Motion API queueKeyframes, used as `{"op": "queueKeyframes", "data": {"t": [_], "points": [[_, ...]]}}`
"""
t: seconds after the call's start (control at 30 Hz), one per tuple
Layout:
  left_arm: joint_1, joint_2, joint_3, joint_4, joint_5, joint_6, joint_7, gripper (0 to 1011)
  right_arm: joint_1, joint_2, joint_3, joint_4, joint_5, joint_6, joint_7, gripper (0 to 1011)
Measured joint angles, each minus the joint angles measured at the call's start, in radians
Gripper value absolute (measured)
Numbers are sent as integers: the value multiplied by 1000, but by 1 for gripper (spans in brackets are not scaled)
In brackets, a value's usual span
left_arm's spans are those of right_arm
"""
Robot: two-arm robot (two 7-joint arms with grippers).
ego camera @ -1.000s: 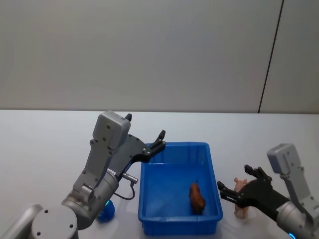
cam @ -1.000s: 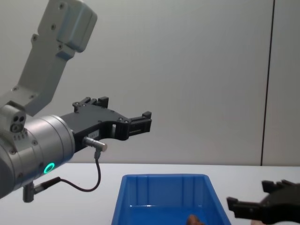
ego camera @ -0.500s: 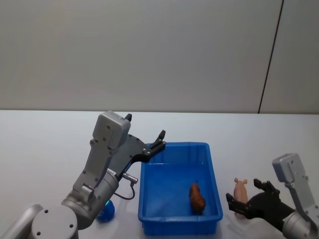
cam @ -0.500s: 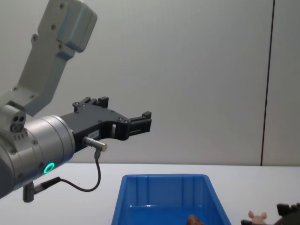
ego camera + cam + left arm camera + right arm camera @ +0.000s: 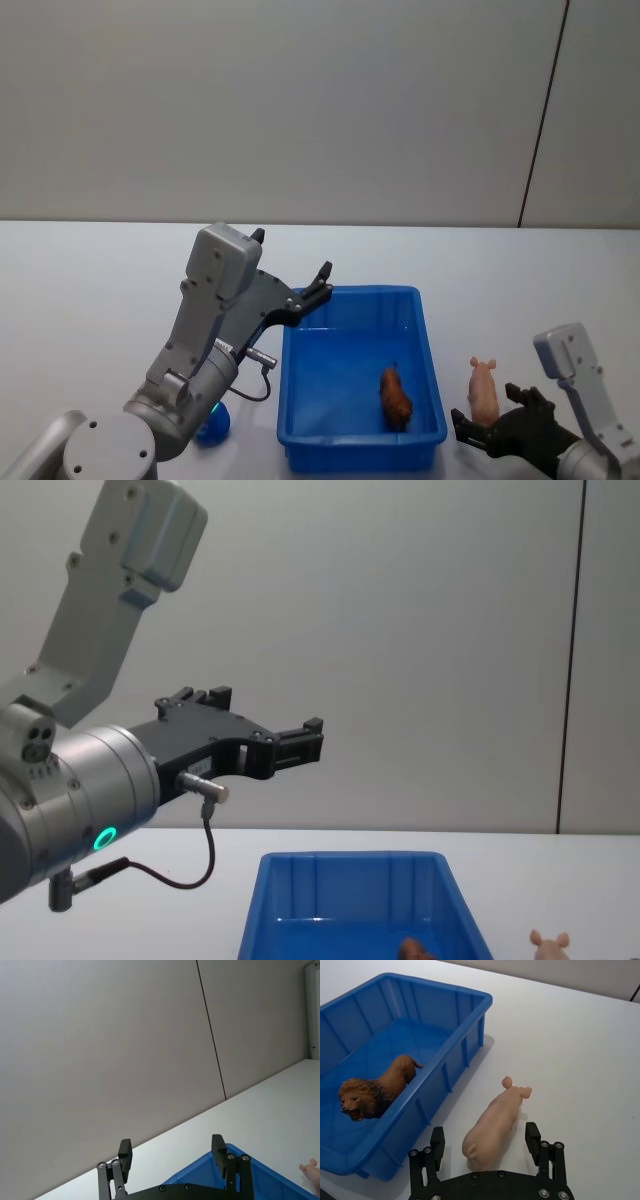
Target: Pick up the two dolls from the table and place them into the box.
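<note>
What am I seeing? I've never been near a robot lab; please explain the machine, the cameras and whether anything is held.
This is a robot with two arms, each ending in a two-fingered gripper. Cameras sit on its head, its chest and each wrist. On the white table stands a blue box with a brown toy lion inside; a pink toy pig lies beside it. The right gripper is open, fingers either side of the pig, holding nothing. The left gripper, also open, hangs raised by the box's left side.
</note>
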Motion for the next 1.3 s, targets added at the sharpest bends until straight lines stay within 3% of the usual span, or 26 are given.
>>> {"op": "queueKeyframes", "data": {"t": [0.17,0.4,0.5,0.77,0.97,1.3], "points": [[0,0,0,0,0,0,0,1002,10,-12,-5,19,3,9,-10,924],[0,0,0,0,0,0,0,1002,20,-24,-8,37,6,17,-24,739],[0,0,0,0,0,0,0,1002,25,-30,-9,44,10,23,-37,598],[0,0,0,0,0,0,0,1002,30,-38,-8,48,17,31,-74,383],[0,0,0,0,0,0,0,1002,30,-42,-6,37,21,24,-107,379],[0,0,0,0,0,0,0,1002,22,-42,-2,-5,8,-36,-138,379]]}}
